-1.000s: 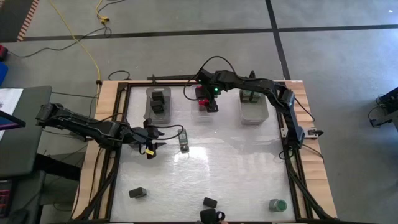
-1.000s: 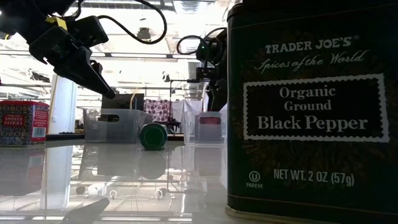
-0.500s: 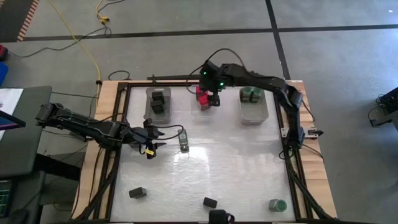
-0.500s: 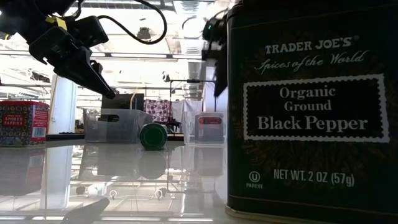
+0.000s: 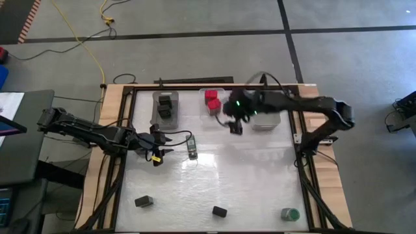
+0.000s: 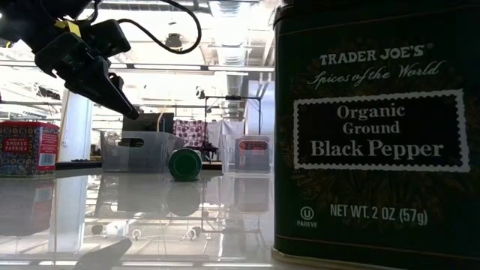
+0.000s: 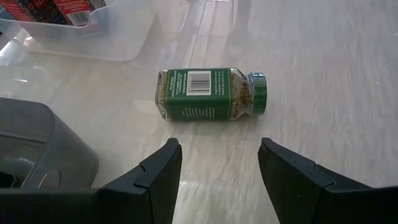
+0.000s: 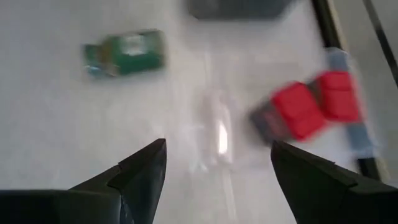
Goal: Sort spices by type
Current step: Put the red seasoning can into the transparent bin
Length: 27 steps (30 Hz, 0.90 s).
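Note:
A green-lidded spice jar (image 7: 208,93) lies on its side on the table (image 5: 247,175), just ahead of my left gripper (image 7: 219,163), which is open with nothing between its fingers. The high view shows that jar (image 5: 192,148) right of my left gripper (image 5: 164,144). My right gripper (image 5: 233,125) hangs open and empty above the table, between the middle and right bins. Two red boxes (image 5: 212,99) sit in the middle bin (image 5: 221,91), and black boxes (image 5: 166,104) fill the left bin. The right wrist view shows the jar (image 8: 124,53) and the red boxes (image 8: 311,109) below.
The right bin (image 5: 265,120) stands at the back right. Two black boxes (image 5: 144,202) (image 5: 219,211) and a green jar (image 5: 290,214) stand loose near the front edge. In the low view a black pepper tin (image 6: 375,127) fills the right side, and a red tin (image 6: 28,148) stands at the left.
My right gripper has drawn away from the middle bin, rising and swinging toward the table's right and near side, and has left the low view. The red boxes stay in that bin.

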Each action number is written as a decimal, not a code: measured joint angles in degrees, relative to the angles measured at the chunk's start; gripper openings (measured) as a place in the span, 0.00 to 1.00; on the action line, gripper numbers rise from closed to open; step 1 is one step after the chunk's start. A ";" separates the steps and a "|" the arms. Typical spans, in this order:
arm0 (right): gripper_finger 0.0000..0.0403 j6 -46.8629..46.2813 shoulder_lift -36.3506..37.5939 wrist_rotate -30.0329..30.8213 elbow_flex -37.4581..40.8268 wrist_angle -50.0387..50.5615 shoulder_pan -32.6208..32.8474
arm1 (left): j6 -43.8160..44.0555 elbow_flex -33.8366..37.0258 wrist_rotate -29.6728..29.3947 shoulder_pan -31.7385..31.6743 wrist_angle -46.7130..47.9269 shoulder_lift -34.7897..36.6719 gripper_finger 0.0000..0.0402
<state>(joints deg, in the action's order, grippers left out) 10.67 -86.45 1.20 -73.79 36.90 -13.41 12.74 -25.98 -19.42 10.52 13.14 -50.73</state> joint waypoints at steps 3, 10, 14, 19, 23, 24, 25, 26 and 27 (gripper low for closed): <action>0.78 -2.04 3.77 0.03 9.72 -11.02 2.33 | 0.04 0.00 0.00 0.01 -0.05 0.01 0.51; 0.78 -2.38 4.97 0.34 21.94 -37.07 2.38 | 0.10 0.00 0.00 -0.01 -0.08 0.00 0.51; 0.78 -2.66 1.56 0.39 21.99 -43.66 1.65 | 0.10 0.00 0.00 -0.01 -0.06 -0.01 0.51; 0.78 4.14 -3.82 1.78 20.82 -47.69 0.89 | 0.07 0.00 0.00 -0.01 -0.03 -0.01 0.51; 0.78 11.00 -8.09 5.84 18.57 -47.69 0.44 | -0.80 0.00 0.00 -0.04 0.03 0.00 0.51; 0.78 11.29 -9.00 9.16 18.05 -47.49 0.42 | -0.98 0.00 0.00 -0.04 0.01 -0.01 0.51; 0.78 11.81 -10.04 12.39 17.46 -47.45 0.38 | -1.08 0.00 0.00 -0.04 0.02 -0.01 0.51; 0.78 12.77 -10.93 15.07 16.78 -47.62 0.33 | -1.12 0.00 0.00 -0.04 0.06 0.00 0.51; 0.78 14.03 -11.79 16.59 16.27 -47.66 0.04 | -1.13 0.00 0.00 -0.04 0.07 0.01 0.51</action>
<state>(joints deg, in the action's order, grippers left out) 24.71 -98.23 17.80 -57.52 -10.77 -13.37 11.61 -25.98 -19.42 10.48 13.21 -50.73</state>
